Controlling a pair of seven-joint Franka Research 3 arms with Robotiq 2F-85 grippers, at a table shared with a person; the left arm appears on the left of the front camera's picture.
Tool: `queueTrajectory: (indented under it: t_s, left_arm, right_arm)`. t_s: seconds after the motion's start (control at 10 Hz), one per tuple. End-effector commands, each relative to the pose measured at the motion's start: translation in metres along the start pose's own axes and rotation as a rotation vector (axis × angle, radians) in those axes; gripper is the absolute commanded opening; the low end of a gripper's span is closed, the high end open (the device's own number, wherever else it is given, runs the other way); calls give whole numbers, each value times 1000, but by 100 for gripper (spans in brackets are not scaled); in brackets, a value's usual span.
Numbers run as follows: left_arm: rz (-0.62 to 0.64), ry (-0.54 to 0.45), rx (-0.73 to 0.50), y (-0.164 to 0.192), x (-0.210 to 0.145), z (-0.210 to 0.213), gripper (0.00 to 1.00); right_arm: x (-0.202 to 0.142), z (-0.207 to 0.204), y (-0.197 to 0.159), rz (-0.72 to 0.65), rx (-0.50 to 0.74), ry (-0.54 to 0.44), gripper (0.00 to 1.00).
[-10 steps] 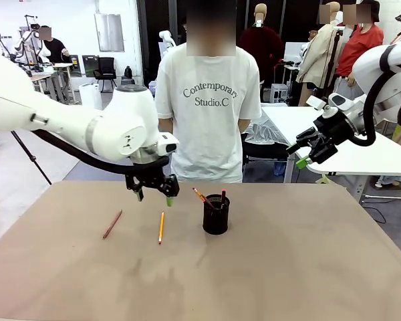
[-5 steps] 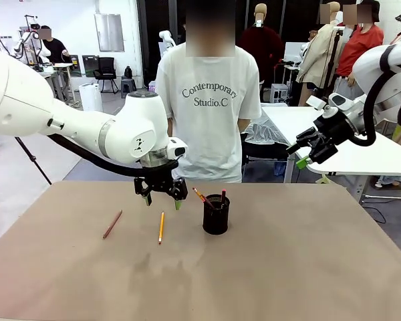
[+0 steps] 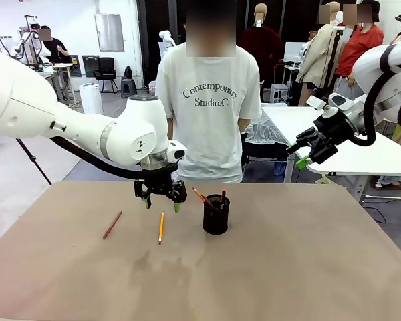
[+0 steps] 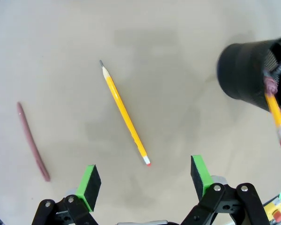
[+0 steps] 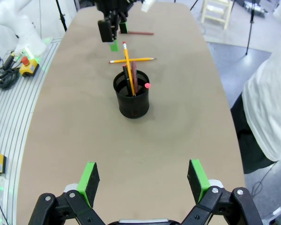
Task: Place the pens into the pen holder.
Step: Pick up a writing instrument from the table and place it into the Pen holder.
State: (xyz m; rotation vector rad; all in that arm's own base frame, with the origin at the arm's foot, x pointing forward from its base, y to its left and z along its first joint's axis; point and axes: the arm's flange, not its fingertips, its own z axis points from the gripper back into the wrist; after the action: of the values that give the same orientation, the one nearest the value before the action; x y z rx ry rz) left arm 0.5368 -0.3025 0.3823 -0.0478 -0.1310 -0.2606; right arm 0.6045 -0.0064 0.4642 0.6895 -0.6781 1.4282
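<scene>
As left tool hangs open, yellow pen lies below.

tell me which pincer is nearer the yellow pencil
Left. The left pincer hovers just above the yellow pencil; the right pincer hangs high, far off to the right.

"Contemporary Studio.C" on person's T-shirt

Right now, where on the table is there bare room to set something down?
Bare: the table right of the holder, and its whole near strip. Crowded: left of the holder, where the yellow pencil and brown pencil lie and the left gripper hovers.
</scene>
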Motion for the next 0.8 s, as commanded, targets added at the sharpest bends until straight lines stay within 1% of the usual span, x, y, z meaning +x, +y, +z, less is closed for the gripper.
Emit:
queueTrajectory:
  t_s: [0.0,0.3,0.5,0.7]
  left_arm:
    - [44,16,-21,12,26,-14,100]
    - [84,15,-15,22,46,-37,100]
    - [114,2,20,23,55,-51,100]
    - [136,16,48,24,58,-60,100]
  right_arm:
    - [2,2,0,7,-6,6,100]
    - [2,2,0,7,-6,6,100]
    - [2,2,0,7,-6,6,100]
    - [2,2,0,7,-6,6,100]
